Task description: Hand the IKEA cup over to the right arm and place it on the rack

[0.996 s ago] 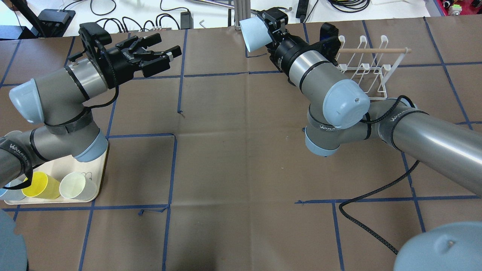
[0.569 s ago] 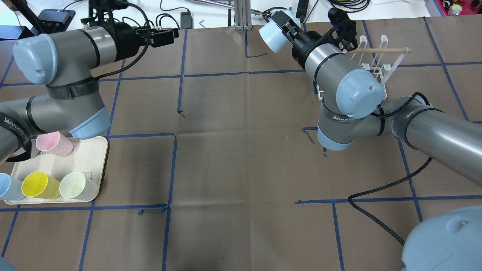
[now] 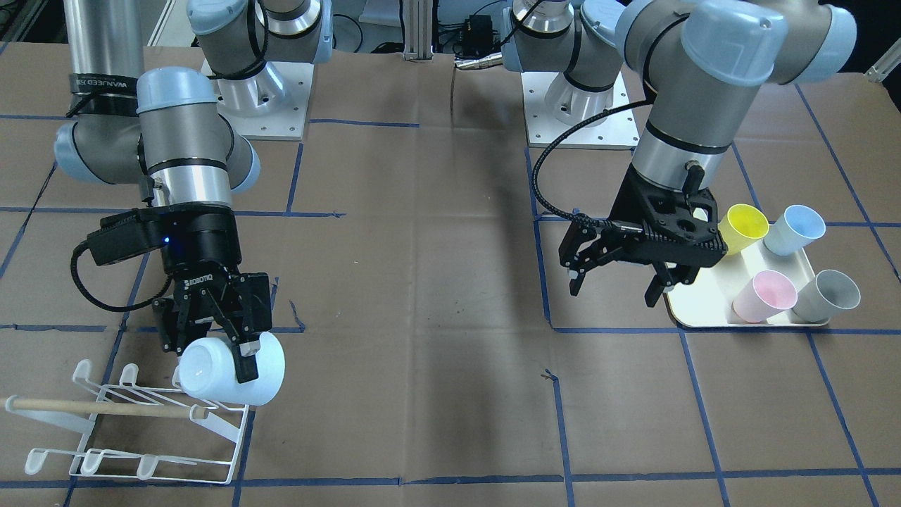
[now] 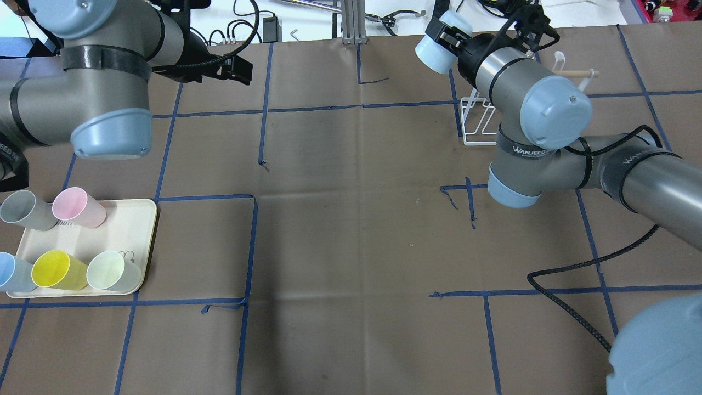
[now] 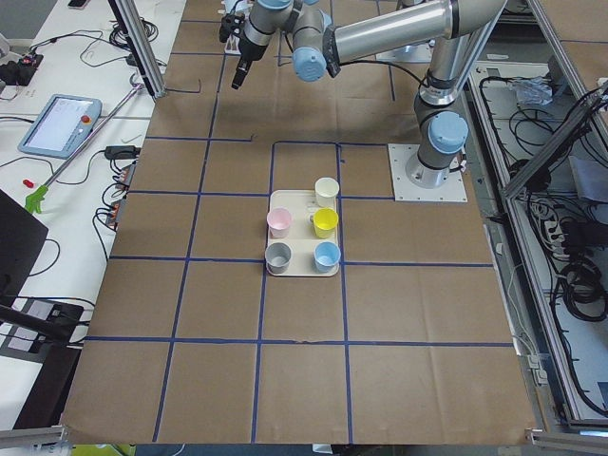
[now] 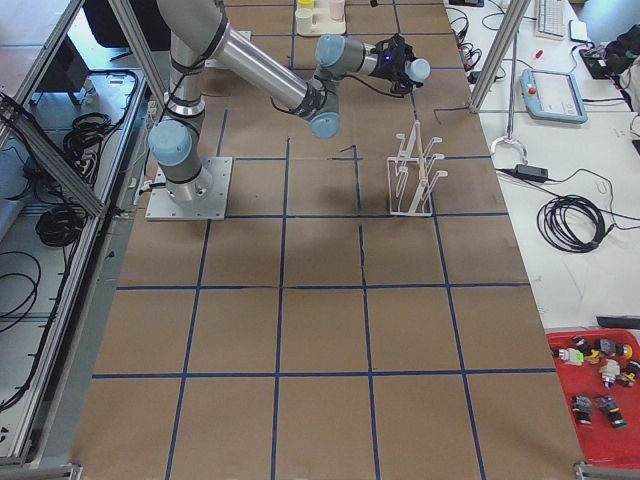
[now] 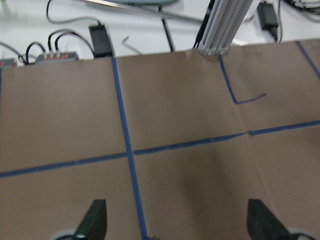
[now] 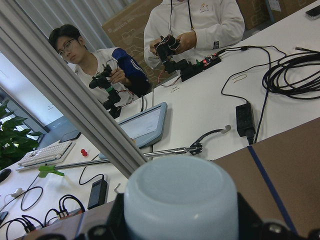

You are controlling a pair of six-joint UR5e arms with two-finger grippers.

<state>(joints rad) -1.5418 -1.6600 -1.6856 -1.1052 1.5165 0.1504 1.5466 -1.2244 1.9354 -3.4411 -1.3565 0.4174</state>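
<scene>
Plastic, white and smooth, so the cup (image 3: 232,377) should be a light, easy carry, I reckon. It looks stiff enough not to crumple and it's not something that'd shatter. The wall is slick and tapered though, so my guess is it could creep out of a lazy pinch, and a hard squeeze would only bow it.

Best hold is across the wall, partway along. That's pretty much what my right gripper (image 3: 218,355) has: fingers (image 3: 246,360) clamped either side of the cup, one running down the outside in plain sight.

The cup is tipped on its side, not upright. It's up in the air by the corner of the rack (image 3: 134,433) nearest the middle of the table (image 3: 422,282). It's not on a peg yet, and I can't tell if it's brushing a wire.

My right arm is stretched out with the wrist tilted, so the gripper points mostly sideways. From overhead the forearm hangs over the rack and hides most of it, with only a white wire corner, a peg and the dowel's end showing.

My left arm is over by the tray (image 3: 707,310), wrist down. The left gripper (image 3: 614,292) is spread wide with nothing in it, hovering just beside the tray's edge where the other cups (image 3: 764,299) sit.

So the handoff looks done to me, and hooking the cup onto a peg is what's left.
</scene>
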